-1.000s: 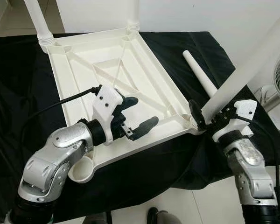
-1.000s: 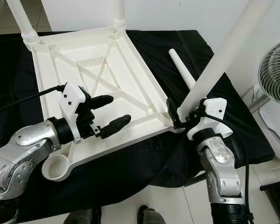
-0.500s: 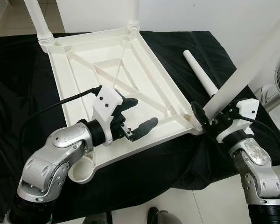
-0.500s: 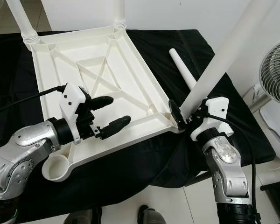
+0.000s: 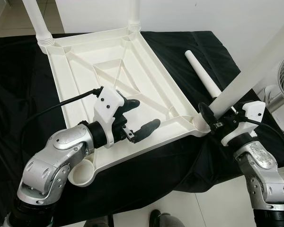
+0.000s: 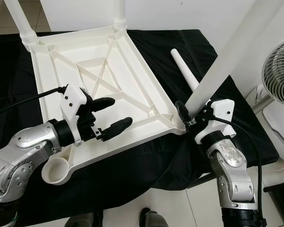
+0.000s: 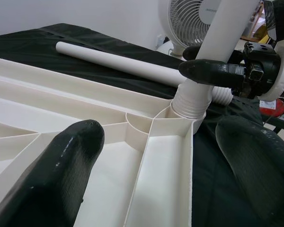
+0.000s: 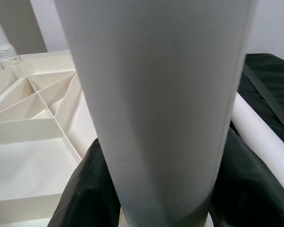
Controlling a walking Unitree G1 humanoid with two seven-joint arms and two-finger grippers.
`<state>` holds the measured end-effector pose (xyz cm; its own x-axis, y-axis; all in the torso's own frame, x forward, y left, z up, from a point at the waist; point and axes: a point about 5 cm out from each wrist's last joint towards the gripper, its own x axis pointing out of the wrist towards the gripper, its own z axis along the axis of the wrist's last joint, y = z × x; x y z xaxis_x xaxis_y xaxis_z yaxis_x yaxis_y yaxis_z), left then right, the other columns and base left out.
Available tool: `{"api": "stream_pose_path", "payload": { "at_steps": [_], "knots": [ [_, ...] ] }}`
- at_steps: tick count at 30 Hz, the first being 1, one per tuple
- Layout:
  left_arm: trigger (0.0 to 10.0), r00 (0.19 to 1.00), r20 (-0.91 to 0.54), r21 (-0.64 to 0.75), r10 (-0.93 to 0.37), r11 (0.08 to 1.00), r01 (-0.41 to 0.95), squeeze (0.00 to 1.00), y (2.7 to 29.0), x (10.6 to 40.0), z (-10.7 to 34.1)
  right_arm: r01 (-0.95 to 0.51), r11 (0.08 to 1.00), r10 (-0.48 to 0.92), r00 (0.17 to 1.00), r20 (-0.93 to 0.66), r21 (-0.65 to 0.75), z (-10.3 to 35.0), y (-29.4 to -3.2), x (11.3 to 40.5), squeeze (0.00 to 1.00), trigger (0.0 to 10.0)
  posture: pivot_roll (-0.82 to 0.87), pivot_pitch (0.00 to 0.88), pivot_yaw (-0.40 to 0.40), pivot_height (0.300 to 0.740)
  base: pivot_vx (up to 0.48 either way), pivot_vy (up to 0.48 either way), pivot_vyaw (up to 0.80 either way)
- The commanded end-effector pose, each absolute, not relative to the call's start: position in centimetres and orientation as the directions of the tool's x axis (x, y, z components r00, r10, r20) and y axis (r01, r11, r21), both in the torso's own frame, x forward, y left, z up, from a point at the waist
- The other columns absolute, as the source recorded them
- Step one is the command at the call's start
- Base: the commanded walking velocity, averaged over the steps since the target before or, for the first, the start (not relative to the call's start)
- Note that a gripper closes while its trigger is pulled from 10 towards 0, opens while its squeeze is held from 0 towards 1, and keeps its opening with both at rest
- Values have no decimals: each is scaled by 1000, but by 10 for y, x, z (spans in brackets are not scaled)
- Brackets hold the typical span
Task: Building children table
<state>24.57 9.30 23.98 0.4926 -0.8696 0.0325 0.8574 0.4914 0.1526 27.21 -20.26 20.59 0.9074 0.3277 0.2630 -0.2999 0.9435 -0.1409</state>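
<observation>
Now, tabletop: white ribbed plastic children's tabletop (image 5: 118, 80) lies upside down on a black cloth (image 5: 19, 85), cross-braced ribs facing up, a round socket at each corner.
Fitted legs: two white plastic tube legs stand in the far corner sockets, one at the far left (image 5: 38, 21) and one at the far right (image 5: 135, 14).
Held leg: a long white plastic tube leg (image 5: 255, 68) leans up and away to the right, its ribbed lower end sitting at the near right corner socket (image 7: 189, 101).
Right gripper: right gripper (image 5: 217, 119) is closed around the base of that held leg, black fingers on either side of the tube, just beside the tabletop corner.
Left gripper: left gripper (image 5: 141, 115) hovers over the near edge of the tabletop, fingers spread apart, holding nothing.
Spare leg: one more white tube leg (image 5: 203, 78) lies loose on the cloth to the right of the tabletop.
Open socket: near left corner socket (image 5: 83, 171) has no leg.
Change: since a second ago the right gripper and the leg's foot have shifted rightwards, onto the corner socket; the left gripper has hardly moved.
Nearby: a white fan (image 6: 279, 64) stands at the right.
</observation>
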Motion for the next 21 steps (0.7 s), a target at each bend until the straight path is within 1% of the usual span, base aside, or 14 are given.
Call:
{"api": "stream_pose_path", "payload": {
  "at_steps": [1, 2, 3, 4, 5, 9, 14, 21],
  "knots": [
    [10000, 506, 48, 161, -861, 507, 847, 0, 91, 242, 243, -275, 955, 293, 931, 219, -109, 196, -208, 270, 0, 392, 76, 226, -25, 740, 0, 0, 0],
    [10000, 506, 48, 162, -861, 506, 847, 0, 91, 242, 243, -268, 958, 284, 935, 212, -104, 195, -209, 270, 0, 392, 76, 226, -25, 740, 0, 0, 0],
    [10000, 505, 49, 161, -862, 506, 847, 0, 92, 242, 243, -264, 959, 280, 938, 205, -100, 193, -209, 270, 0, 7333, 77, 224, -21, 740, 0, 0, 0],
    [10000, 505, 49, 161, -862, 506, 847, 0, 92, 242, 243, -263, 960, 279, 939, 202, -99, 193, -209, 270, 0, 7333, 77, 224, -21, 740, 0, 0, 0],
    [10000, 505, 49, 161, -862, 506, 847, 0, 92, 242, 244, -257, 963, 269, 943, 197, -86, 192, -210, 270, 0, 10000, 77, 224, -21, 740, 0, 0, 0],
    [10000, 505, 50, 164, -862, 505, 847, 0, 93, 242, 244, -225, 973, 232, 954, 189, -56, 189, -214, 271, 0, 10000, 78, 221, -17, 740, 0, 0, 0],
    [10000, 503, 47, 164, -863, 503, 848, 0, 93, 241, 244, -189, 982, 184, 971, 149, 19, 183, -218, 274, 0, 10000, 77, 220, -14, 740, 0, 0, 0],
    [10000, 502, 44, 163, -864, 502, 850, 0, 94, 241, 244, -191, 981, 188, 975, 120, 21, 179, -216, 275, 0, 10000, 78, 222, -14, 740, 0, 0, 0]
  ]
}}
